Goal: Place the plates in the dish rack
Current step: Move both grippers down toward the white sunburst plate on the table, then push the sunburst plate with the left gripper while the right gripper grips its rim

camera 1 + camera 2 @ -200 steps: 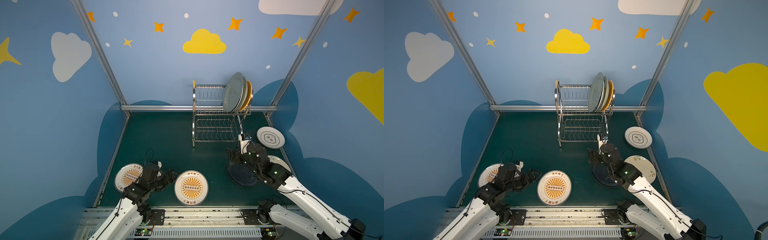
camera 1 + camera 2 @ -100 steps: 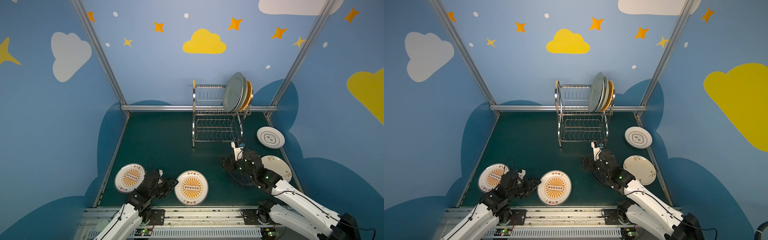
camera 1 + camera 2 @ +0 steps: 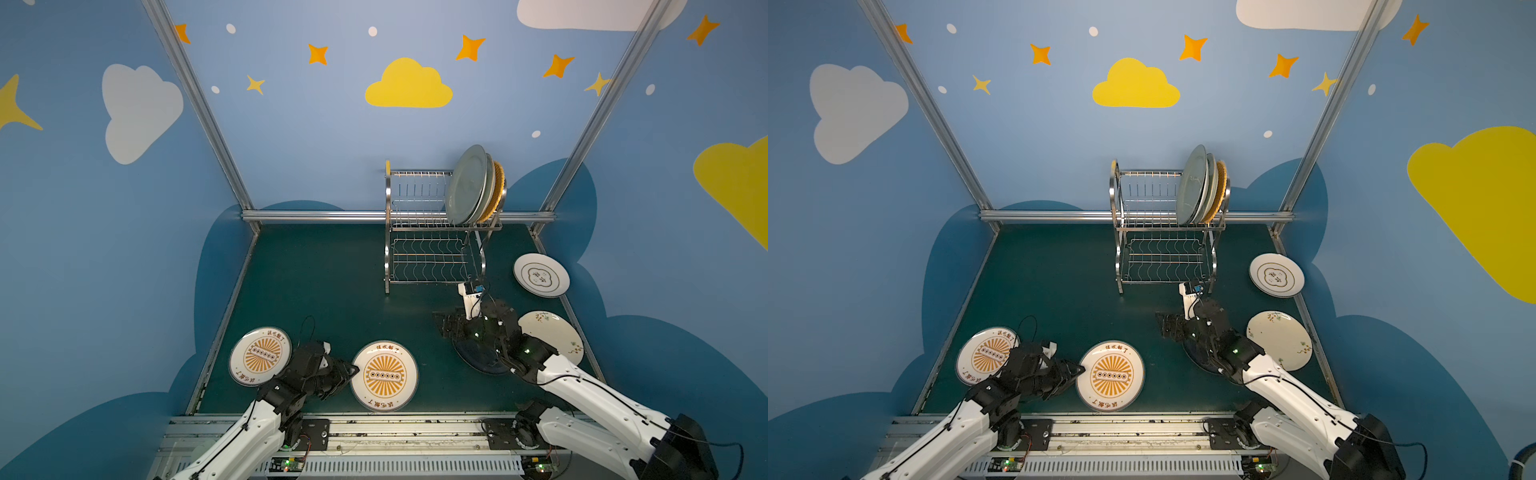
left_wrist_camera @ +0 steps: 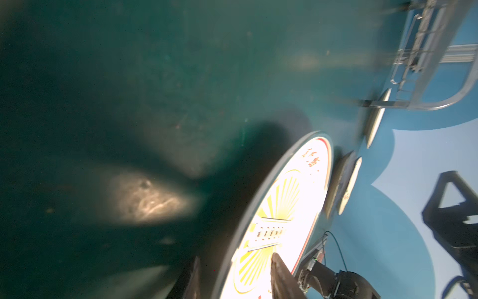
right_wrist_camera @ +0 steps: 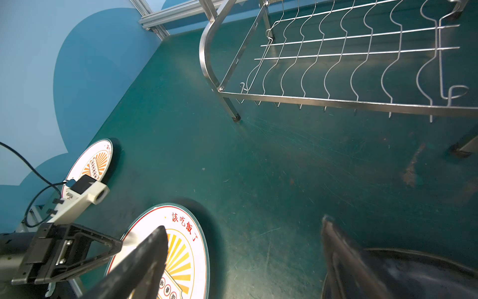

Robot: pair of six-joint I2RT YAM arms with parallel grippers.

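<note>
Glossy white ceramic could slip: the left hand (image 3: 353, 369) straddled the rim of the near sunburst plate (image 3: 384, 376) on the desk (image 3: 324, 291). It was not clamped yet, and a shallow pinch might let the plate swing. Its red lettering read 該吃飯了. Beyond, the right hand (image 5: 243, 224) gaped beside the black plate (image 5: 413, 274). Farthest, the dish rack (image 3: 432, 257) held upright plates (image 3: 467, 187).

This is a staged robot test cell in a lab: blue walls (image 3: 311, 137) painted with clouds (image 3: 408, 85) and stars (image 3: 469, 46), bare aluminium posts (image 3: 198, 104) at the corners, a dark green tabletop (image 3: 324, 282), and white robot arms (image 3: 590, 395) mounted on a metal rail (image 3: 415, 428).
</note>
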